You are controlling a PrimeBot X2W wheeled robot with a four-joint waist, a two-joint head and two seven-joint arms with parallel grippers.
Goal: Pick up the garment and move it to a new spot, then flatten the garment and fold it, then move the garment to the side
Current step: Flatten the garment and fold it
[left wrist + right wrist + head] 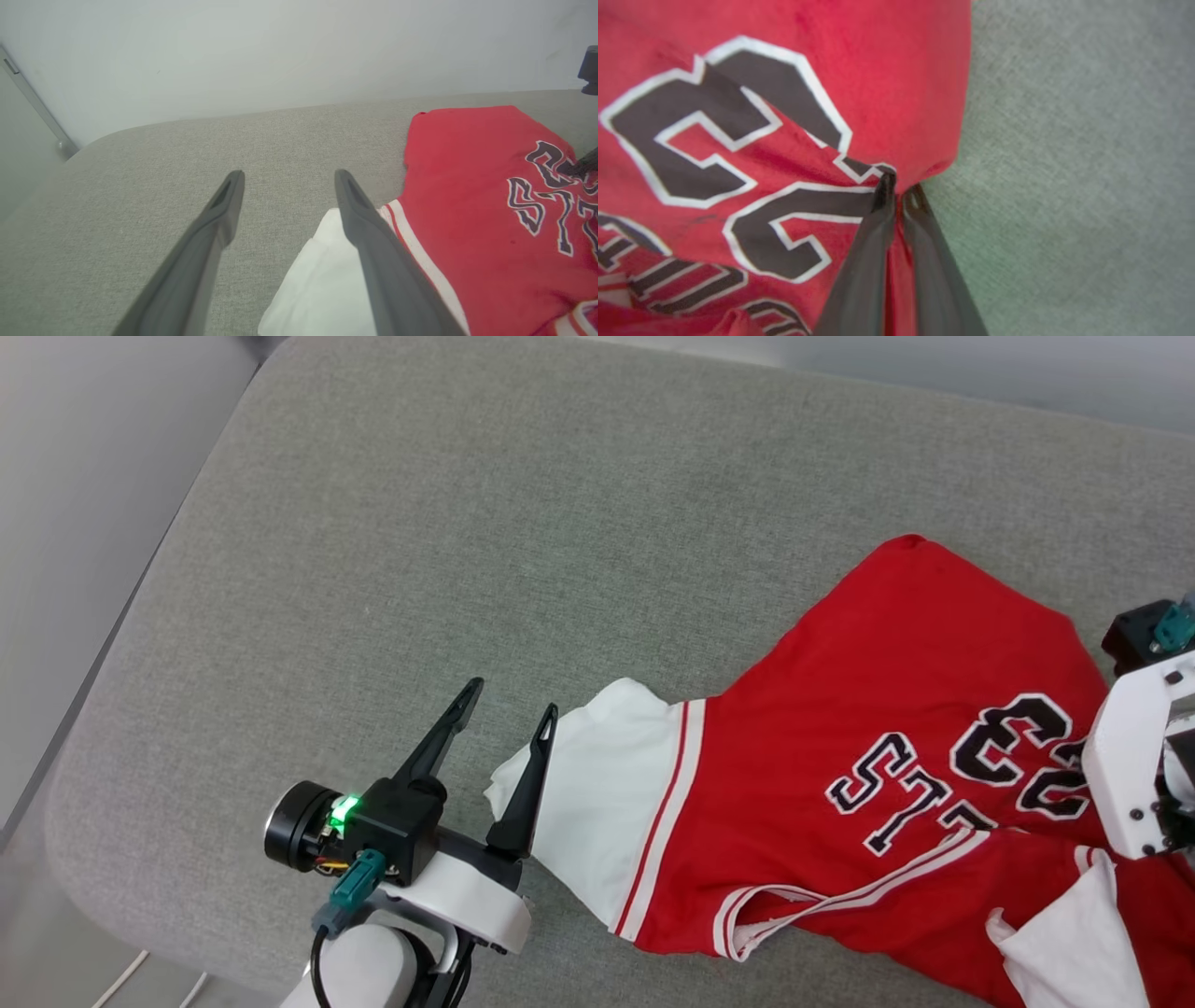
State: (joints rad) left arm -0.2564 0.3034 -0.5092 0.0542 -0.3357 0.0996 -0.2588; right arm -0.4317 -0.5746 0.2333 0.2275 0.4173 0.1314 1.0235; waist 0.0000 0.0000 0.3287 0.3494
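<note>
Garment [887, 709], partly cut off, pinched by right pincer [901, 186].

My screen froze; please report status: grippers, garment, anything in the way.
Left gripper open at white sleeve, gripping nothing. Right gripper shut on garment edge. Garment rumpled on grey cushion. No obstacle seen.

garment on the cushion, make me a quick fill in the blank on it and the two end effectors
1. The left end effector is ____, fingers apart near the garment's white sleeve.
2. The right end effector is ____ on the garment's red cloth.
3. The number printed on the garment is ____.
4. The cushion under it is ____.
Missing words: open; shut; 23; grey.
</note>
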